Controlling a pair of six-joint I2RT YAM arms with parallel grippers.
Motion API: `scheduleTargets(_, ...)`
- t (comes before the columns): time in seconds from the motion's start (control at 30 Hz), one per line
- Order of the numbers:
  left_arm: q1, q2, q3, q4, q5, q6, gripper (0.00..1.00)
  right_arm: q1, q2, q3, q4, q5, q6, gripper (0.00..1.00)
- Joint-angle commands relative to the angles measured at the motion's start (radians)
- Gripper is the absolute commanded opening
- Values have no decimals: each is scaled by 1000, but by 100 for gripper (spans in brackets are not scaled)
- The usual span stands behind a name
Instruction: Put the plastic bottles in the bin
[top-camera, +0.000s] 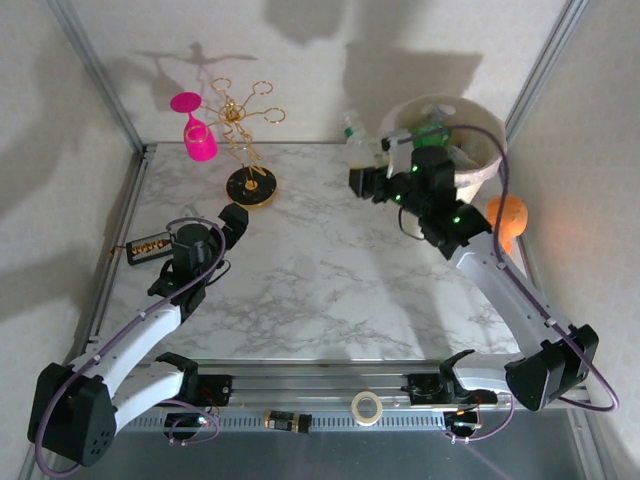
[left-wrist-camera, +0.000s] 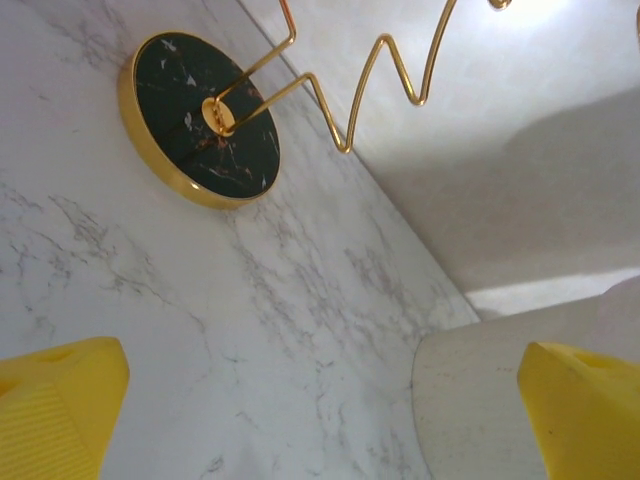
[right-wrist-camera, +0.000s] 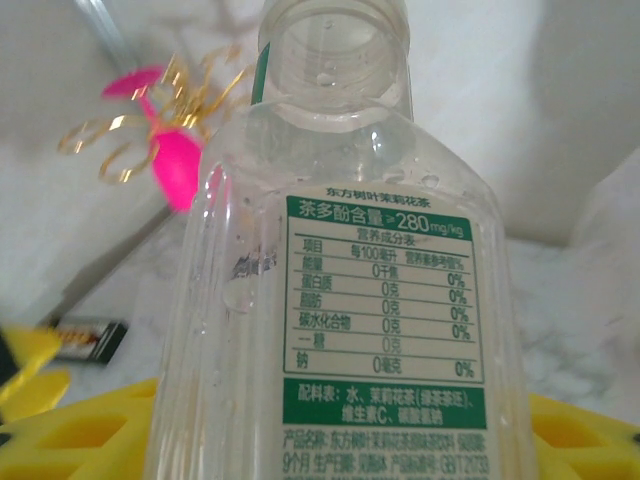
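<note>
Beside bin (top-camera: 478, 178), right gripper (top-camera: 360, 172) clasping uncapped green-labelled bottle (right-wrist-camera: 350, 300)

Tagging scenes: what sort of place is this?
Likely a robot lab cell: table boxed by white panels and metal posts, two arms bolted at its edge, props like the bin.

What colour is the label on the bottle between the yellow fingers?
The label on the bottle is white with green bands and green print; the right wrist view shows it best.

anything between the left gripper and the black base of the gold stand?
No. The left wrist view shows only bare marble table between the left gripper and the black base; the top view agrees.
</note>
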Motion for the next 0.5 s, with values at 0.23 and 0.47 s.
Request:
scheduleTargets(0.23, 7, 26, 4, -56, 100, 87, 100, -254, 46, 152, -37, 145, 23, 42)
scheduleTargets(0.47, 7, 14, -15, -48, 77, 76, 100, -366, 32, 35, 83, 165, 93, 42)
